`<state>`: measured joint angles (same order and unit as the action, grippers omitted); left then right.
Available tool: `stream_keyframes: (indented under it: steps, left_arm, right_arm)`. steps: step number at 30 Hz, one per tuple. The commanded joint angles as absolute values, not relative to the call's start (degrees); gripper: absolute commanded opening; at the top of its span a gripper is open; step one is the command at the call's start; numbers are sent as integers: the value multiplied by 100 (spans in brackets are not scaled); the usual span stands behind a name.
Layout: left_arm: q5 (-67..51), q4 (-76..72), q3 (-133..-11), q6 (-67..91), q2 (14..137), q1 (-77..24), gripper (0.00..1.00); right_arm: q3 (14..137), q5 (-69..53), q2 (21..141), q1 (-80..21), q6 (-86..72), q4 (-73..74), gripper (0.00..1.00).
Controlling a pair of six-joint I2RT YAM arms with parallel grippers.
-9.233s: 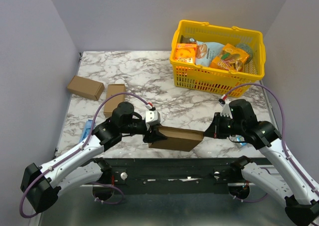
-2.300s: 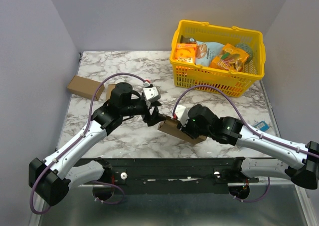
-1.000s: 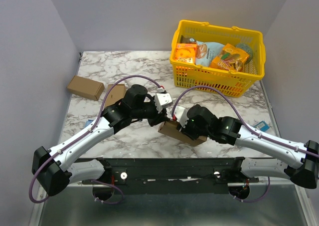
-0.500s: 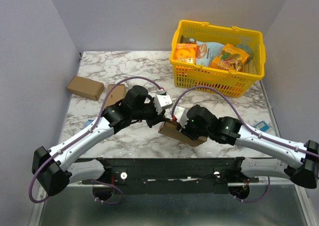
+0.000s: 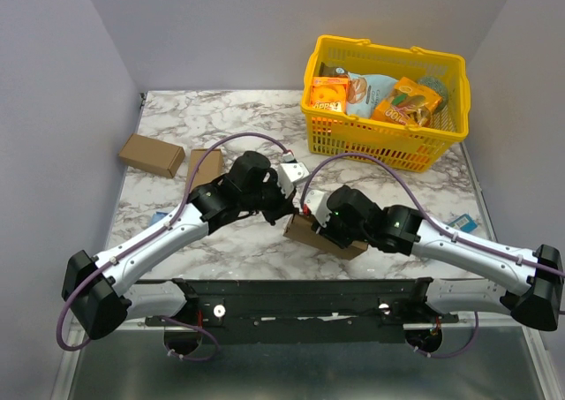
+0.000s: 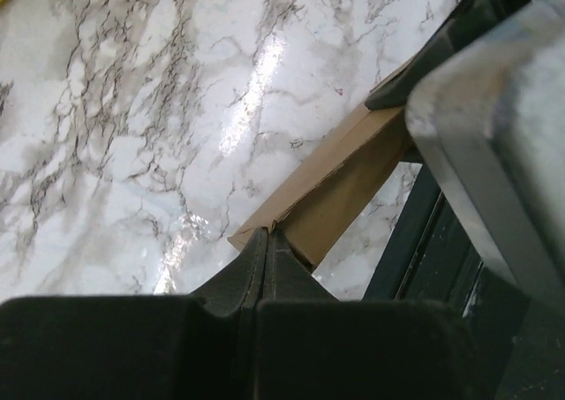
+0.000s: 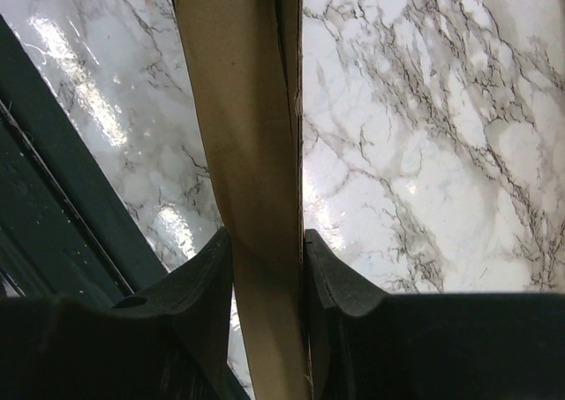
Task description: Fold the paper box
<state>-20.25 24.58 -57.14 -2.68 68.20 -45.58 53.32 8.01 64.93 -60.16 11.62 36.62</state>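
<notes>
The paper box (image 5: 302, 233) is a brown cardboard box near the table's front edge, lifted on edge between both arms. My right gripper (image 5: 328, 223) is shut on it; in the right wrist view the box (image 7: 247, 109) runs upward from between my right gripper's (image 7: 265, 245) pads. My left gripper (image 5: 289, 213) sits at the box's left end. Seen from the left wrist, its jaws are pressed together, and the left gripper (image 6: 267, 235) touches a corner of the box (image 6: 344, 179). No cardboard shows between them.
A yellow basket (image 5: 386, 144) of groceries stands at the back right. Two smaller cardboard boxes (image 5: 152, 155) (image 5: 205, 164) lie at the left. Small blue items lie near the left (image 5: 157, 216) and right (image 5: 462, 221) table edges. The black front rail (image 5: 309, 294) runs just below the box.
My left gripper has closed its jaws and shifted toward the back of the table, onto the box's left corner. The right gripper has moved sideways and down and now holds the box.
</notes>
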Motion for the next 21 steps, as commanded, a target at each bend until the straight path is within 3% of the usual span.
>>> stream_keyframes:
  steps: [1,14,21]
  left_arm:
    - [-1661,2601,-6090,807,6961,-4737,0]
    - [-817,1856,-5626,3364,6786,-4939,0]
    - [-651,1486,-5248,3744,6671,-5045,0]
  right_arm:
    - [5537,1168,6671,-6029,1178,3542,29]
    - [5643,1661,6969,-6021,958,3586,28]
    - [5669,1767,7066,-6021,853,3586,28]
